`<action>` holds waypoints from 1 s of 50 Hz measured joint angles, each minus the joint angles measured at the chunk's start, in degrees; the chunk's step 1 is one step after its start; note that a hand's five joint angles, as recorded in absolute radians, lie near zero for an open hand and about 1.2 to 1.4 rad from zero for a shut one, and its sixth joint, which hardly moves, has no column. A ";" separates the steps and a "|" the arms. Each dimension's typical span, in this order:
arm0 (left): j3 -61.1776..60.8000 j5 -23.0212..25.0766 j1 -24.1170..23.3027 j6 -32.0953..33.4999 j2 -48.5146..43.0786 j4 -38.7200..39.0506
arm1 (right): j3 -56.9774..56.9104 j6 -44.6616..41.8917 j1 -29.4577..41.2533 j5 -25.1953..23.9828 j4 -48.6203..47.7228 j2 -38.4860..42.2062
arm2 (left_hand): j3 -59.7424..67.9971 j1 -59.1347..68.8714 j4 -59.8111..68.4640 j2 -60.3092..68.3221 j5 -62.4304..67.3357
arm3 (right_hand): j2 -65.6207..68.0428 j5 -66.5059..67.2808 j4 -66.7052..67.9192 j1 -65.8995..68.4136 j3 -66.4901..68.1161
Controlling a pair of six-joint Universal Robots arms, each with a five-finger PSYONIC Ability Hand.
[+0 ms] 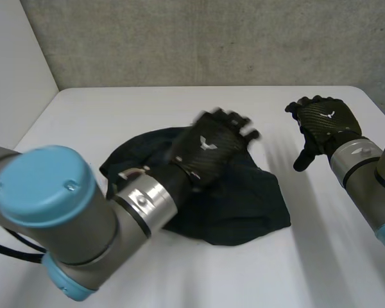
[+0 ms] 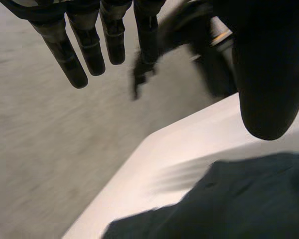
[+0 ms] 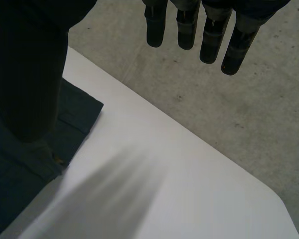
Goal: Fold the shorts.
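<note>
The dark shorts (image 1: 244,208) lie bunched in a crumpled heap in the middle of the white table (image 1: 115,115). My left hand (image 1: 212,144) hovers over the heap's far part, fingers straight and spread, holding nothing. In the left wrist view the straight fingers (image 2: 89,47) and the thumb stand apart above the shorts (image 2: 229,204). To the right of the shorts, my right hand (image 1: 324,122) is raised above bare table, open and empty. In the right wrist view its fingers (image 3: 187,30) hang straight, with a corner of the shorts (image 3: 74,114) beneath the thumb.
A grey concrete wall (image 1: 212,38) runs behind the table's far edge, and a white wall (image 1: 13,64) stands at the left. My left arm (image 1: 64,218) reaches across the near left of the table. Bare table (image 1: 333,244) lies right of the shorts.
</note>
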 measured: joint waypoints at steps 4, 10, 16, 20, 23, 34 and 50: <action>-1.72 -6.57 1.83 -0.12 2.85 -0.70 | -0.47 -2.08 0.07 -2.54 1.65 0.07 | 0.00 0.00 0.00 -0.08 0.00 | 0.00 0.00 0.00 0.00 0.00; -6.25 -19.35 3.60 -0.34 6.22 -4.54 | -0.58 -9.11 -0.12 -11.06 8.79 0.15 | 0.00 0.00 0.00 -0.08 0.00 | 0.00 0.00 0.00 0.00 0.00; -10.92 -27.90 4.00 -0.20 6.80 -12.03 | 0.23 -12.59 -0.38 -16.02 18.32 0.93 | 0.00 0.00 0.03 -0.06 0.09 | 0.12 0.03 0.00 0.19 0.22; -13.20 -29.73 4.89 -0.36 6.53 -16.35 | 2.07 -12.19 -0.37 -16.61 19.68 1.80 | 0.11 0.00 0.15 0.32 1.14 | 7.96 6.25 6.75 7.28 9.03; -13.58 -29.83 5.20 -0.40 6.46 -16.96 | 2.57 -11.98 -0.37 -16.63 19.45 1.95 | 0.11 0.00 0.15 0.34 1.19 | 8.45 6.86 7.45 7.91 9.59; -15.14 -24.98 12.62 -0.15 0.92 -15.58 | 11.47 -9.97 -0.18 -16.13 3.72 5.53 | -2.65 -4.02 -2.35 -2.26 -2.24 | 11.49 9.98 10.91 10.47 12.77; -9.00 -22.88 13.88 0.15 -9.13 -7.72 | 10.26 -9.95 0.05 -15.88 -5.57 12.37 | 5.85 4.65 6.37 6.31 7.32 | 54.91 51.32 54.37 42.80 56.04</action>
